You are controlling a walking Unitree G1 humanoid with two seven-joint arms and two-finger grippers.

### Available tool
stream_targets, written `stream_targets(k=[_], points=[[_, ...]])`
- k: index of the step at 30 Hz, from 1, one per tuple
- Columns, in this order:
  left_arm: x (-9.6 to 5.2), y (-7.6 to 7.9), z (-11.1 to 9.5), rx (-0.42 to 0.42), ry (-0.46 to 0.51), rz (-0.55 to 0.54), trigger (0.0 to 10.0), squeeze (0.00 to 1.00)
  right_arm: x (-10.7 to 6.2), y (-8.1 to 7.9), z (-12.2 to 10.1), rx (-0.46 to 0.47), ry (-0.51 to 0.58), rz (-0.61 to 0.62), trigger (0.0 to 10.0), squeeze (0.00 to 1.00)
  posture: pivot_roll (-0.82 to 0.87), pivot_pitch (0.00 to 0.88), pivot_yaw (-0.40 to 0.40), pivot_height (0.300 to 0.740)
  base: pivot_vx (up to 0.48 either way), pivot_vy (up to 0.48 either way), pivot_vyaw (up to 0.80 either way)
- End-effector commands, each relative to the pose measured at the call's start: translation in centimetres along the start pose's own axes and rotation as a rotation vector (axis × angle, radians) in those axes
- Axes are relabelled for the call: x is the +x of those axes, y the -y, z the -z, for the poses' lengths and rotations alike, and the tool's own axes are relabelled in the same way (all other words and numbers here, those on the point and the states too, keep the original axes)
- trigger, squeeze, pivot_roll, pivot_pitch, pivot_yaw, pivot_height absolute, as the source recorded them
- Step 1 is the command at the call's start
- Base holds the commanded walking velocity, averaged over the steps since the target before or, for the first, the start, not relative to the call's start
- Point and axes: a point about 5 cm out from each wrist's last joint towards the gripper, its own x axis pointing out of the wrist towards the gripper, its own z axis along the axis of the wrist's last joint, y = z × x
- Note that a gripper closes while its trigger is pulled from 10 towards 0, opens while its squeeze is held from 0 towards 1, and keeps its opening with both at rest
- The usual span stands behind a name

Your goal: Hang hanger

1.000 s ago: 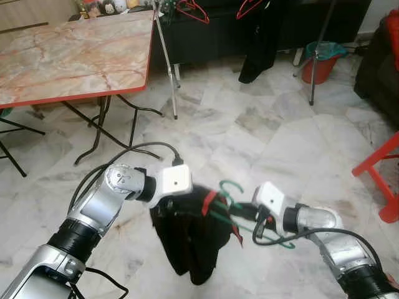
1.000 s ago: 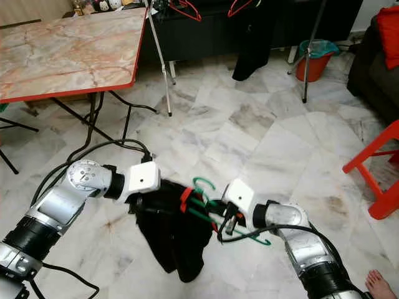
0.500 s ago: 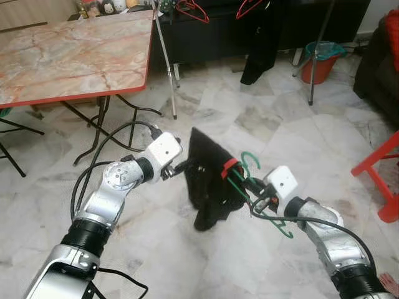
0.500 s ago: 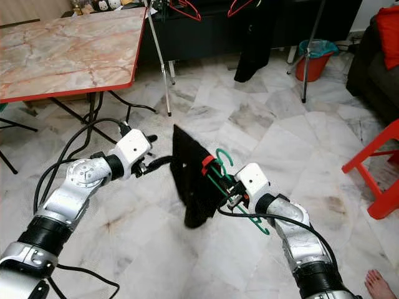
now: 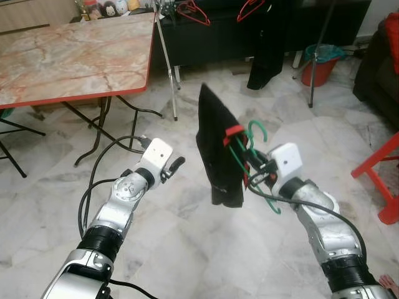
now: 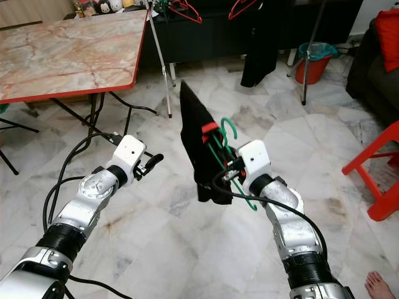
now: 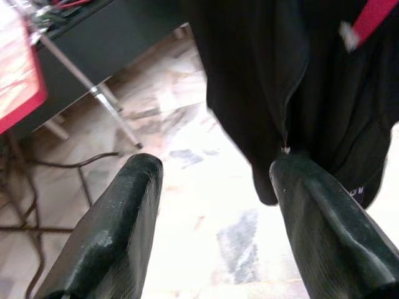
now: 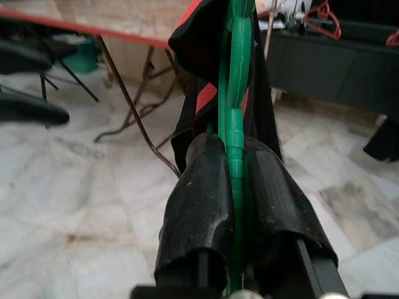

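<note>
Right gripper (image 8: 232, 187) clamped on green hanger (image 6: 225, 163), held mid-air over marble floor (image 6: 187, 249). Black garment (image 6: 198, 149) with red strip draped on hanger. Left gripper (image 5: 173, 167) fingers (image 7: 118, 230) spread, empty, just beside garment, not touching. Clothes rack (image 5: 165, 56) beyond table's far corner (image 5: 144, 62).
</note>
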Motion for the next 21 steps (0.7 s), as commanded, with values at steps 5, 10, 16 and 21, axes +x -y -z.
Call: stream_targets(k=[5,10,16,21], points=[[-0.4,0.4,1.6,-0.027,-0.033,-0.081,10.0,0.0,1.0,-1.1,-2.4,0.045,0.076,-0.052,0.0,0.0,-0.21,0.011,0.078,0.74,0.0,0.0,0.0],[-0.4,0.4,1.7,-0.073,0.005,-0.153,10.0,0.0,0.9,-2.5,-2.4,0.082,0.051,-0.154,0.0,0.0,-0.2,0.0,0.07,0.74,0.0,0.0,0.0],[-0.8,0.9,1.2,-0.107,0.098,-0.188,10.0,0.0,0.5,-3.5,-2.3,0.105,0.009,-0.286,0.0,0.0,-0.2,0.008,0.058,0.74,0.0,0.0,0.0],[-0.9,0.9,0.9,-0.132,0.132,-0.238,10.0,0.0,0.5,-3.3,-2.0,0.09,-0.033,-0.297,0.0,0.0,-0.2,0.015,0.051,0.74,0.0,0.0,0.0]])
